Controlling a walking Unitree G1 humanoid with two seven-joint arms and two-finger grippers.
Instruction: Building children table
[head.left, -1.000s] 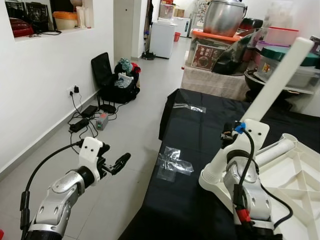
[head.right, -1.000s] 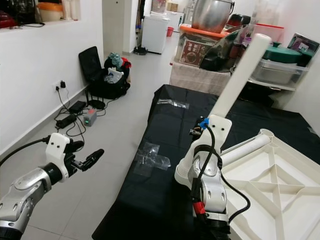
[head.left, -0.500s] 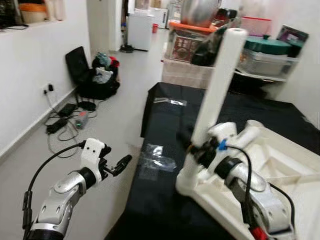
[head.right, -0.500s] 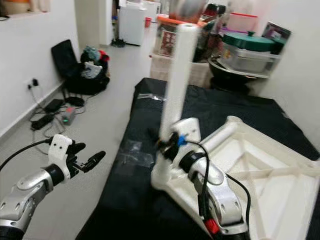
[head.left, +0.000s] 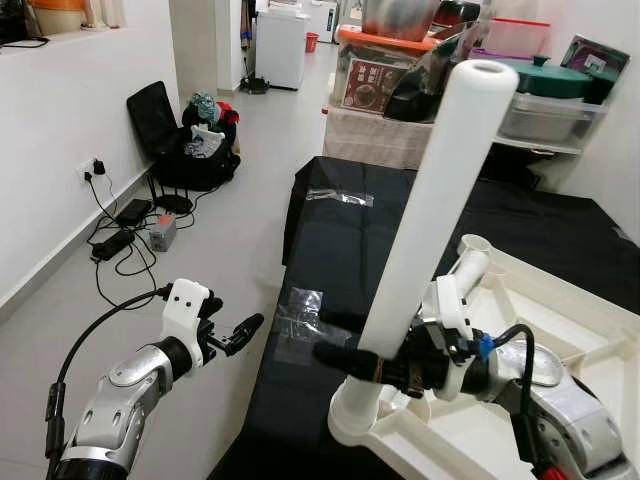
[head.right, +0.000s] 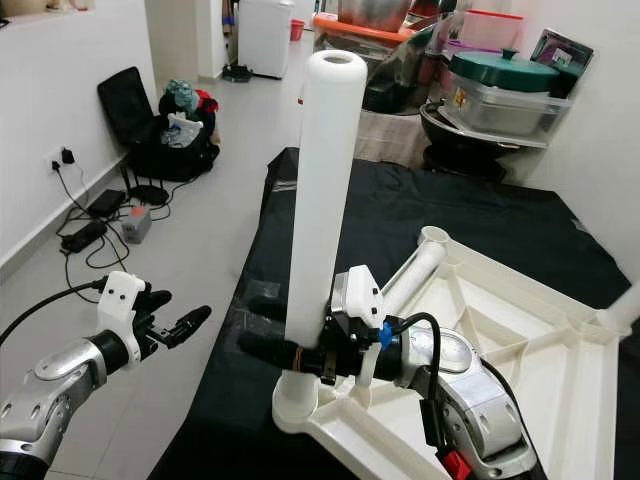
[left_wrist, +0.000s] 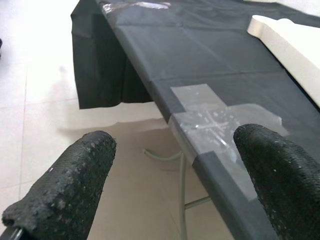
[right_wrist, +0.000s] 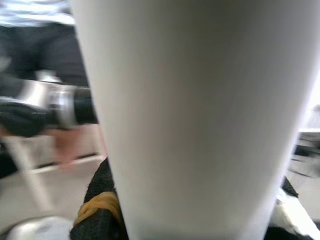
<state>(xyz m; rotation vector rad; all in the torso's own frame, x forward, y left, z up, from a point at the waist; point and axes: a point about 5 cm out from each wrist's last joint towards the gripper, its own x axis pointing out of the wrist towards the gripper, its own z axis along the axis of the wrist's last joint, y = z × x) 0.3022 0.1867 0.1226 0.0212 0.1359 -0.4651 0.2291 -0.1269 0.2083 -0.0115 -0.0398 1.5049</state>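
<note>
This is a room in a home with a pale tiled floor (head.left: 250, 200) and a white wall on the left. A long table with a black cloth (head.left: 340, 250) over it runs from near to far on the right.

Nearest on the left, the left pincer (head.left: 238, 332) hangs out over the floor, beside the near edge of the table. Its two black fingers (left_wrist: 75, 180) are apart and hold nothing.

On the near right, the right pincer (head.right: 285, 358) is clamped low down on a tall white plastic table leg (head.right: 318, 190). The leg stands almost upright. Its bottom end sits in a round socket at the near left corner of the big white plastic children's table top (head.right: 520, 340), which lies upside down on the black cloth. A second white leg (head.right: 415, 265) lies flat on the ribs of that top.

A bit farther along the cloth are strips of clear tape.

The leg looks stiff, hollow and light, with a smooth skin that could slip. I think low down near the socket is a good place to hold it, so it can be pushed straight in.

Far off, a black bag with clothes (head.left: 195, 150) sits on the floor, and big pots and boxes (head.left: 400, 50) are stacked at the back.
</note>
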